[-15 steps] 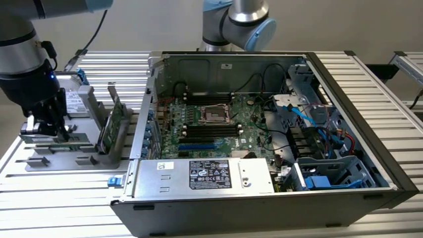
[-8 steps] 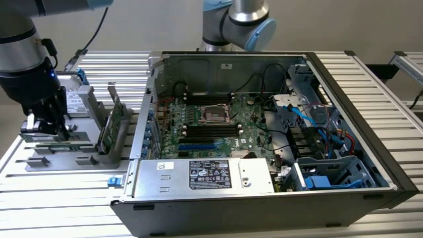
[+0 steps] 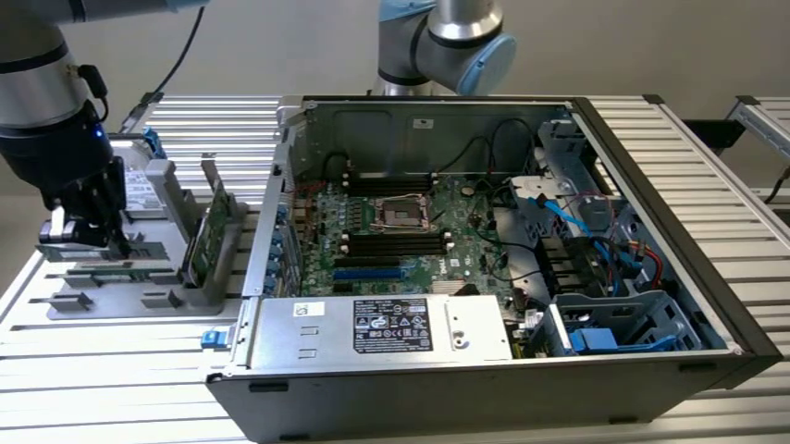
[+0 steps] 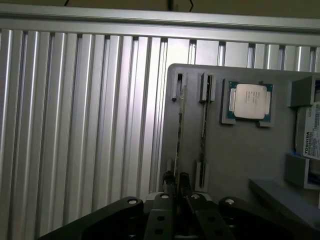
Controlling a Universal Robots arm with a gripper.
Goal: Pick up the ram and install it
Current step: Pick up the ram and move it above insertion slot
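The ram (image 4: 180, 125) is held on edge above its slot in the gray tray (image 4: 235, 150), at the exterior view's left, with the jaws nearly closed and pinching it near its middle. 1 more stick (image 4: 204, 130) stands just beside it, and the processor (image 4: 250, 101) lies near.

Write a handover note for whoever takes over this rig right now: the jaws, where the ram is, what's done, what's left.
Gripper: low over the gray tray, jaws shut near the middle of one ram stick.
Ram stick: held on edge in the jaws, lifted out of its tray slot.
Second ram stick: in the next slot, between the gripped one and the processor.
Computer case: open, to the exterior view's right of the tray, motherboard exposed.
Done: the grip on the stick appears made.
Left: the stick is not yet in the motherboard.
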